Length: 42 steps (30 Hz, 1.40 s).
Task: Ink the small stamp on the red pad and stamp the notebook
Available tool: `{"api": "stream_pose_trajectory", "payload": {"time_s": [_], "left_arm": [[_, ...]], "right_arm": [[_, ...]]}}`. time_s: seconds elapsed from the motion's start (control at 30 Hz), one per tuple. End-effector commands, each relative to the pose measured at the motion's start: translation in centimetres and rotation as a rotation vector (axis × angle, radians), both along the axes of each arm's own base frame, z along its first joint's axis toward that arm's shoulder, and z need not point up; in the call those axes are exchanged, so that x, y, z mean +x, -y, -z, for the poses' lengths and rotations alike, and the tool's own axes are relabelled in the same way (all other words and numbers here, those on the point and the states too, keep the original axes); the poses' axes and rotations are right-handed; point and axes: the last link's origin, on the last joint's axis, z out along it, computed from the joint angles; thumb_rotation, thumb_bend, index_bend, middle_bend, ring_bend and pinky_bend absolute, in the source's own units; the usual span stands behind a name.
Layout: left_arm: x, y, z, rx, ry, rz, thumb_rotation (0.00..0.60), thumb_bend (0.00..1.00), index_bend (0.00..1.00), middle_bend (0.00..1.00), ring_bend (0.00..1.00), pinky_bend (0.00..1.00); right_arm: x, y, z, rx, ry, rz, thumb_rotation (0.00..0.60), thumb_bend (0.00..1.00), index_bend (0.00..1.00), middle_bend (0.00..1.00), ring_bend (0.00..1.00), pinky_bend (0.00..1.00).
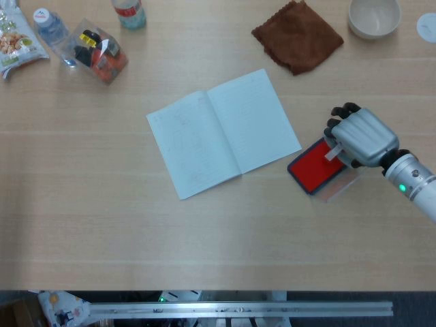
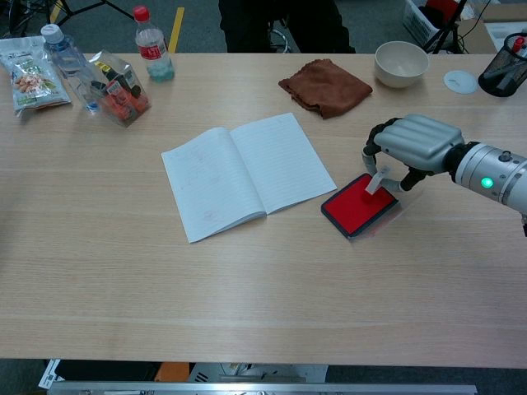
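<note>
My right hand (image 2: 414,145) sits over the far end of the red pad (image 2: 356,204), toward the right edge of the table (image 2: 247,280), with my fingers curled around the small stamp (image 2: 375,181). From the chest view the stamp's lower end touches the pad's red surface. From the head view my knuckles cover most of the stamp (image 1: 332,152); only a pale sliver shows below my right hand (image 1: 363,137), and I cannot make out its face. The red pad (image 1: 315,165) lies on something clear and faintly pink that pokes out along its near-right side; what it is I cannot tell. The notebook (image 2: 247,172) lies open near the middle of the table, its right corner almost touching the pad, its pages too faint to read. My left hand shows in neither view. A brown cloth (image 2: 324,85) and a bowl (image 2: 401,62) sit by the far edge; bottles and snack packets (image 2: 78,70) crowd the far-left corner.
</note>
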Motion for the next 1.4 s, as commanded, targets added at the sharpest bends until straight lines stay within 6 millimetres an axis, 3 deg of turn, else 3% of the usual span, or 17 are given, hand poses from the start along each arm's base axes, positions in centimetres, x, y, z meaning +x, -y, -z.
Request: {"api": "stream_pose_trajectory", "payload": {"time_s": [0.03, 1.1, 1.4], "left_arm": [[0.0, 0.0, 0.0, 0.000, 0.001, -0.001, 0.600, 0.30, 0.13, 0.07, 0.06, 0.04], [-0.4, -0.1, 0.0, 0.001, -0.004, -0.012, 0.600, 0.30, 0.13, 0.06, 0.06, 0.04], [-0.4, -0.1, -0.1, 0.004, -0.003, -0.013, 0.600, 0.30, 0.13, 0.06, 0.06, 0.04]], "right_arm": [[0.0, 0.0, 0.3, -0.004, -0.009, -0.008, 0.600, 0.37, 0.69, 0.44, 0.20, 0.21], [-0.6, 0.2, 1.8, -0.003, -0.029, -0.002, 0.600, 0.37, 0.72, 0.46, 0.22, 0.21], [0.1, 0.4, 0.9, -0.015, 0.030, 0.016, 0.600, 0.36, 0.72, 0.47, 0.22, 0.21]]}}
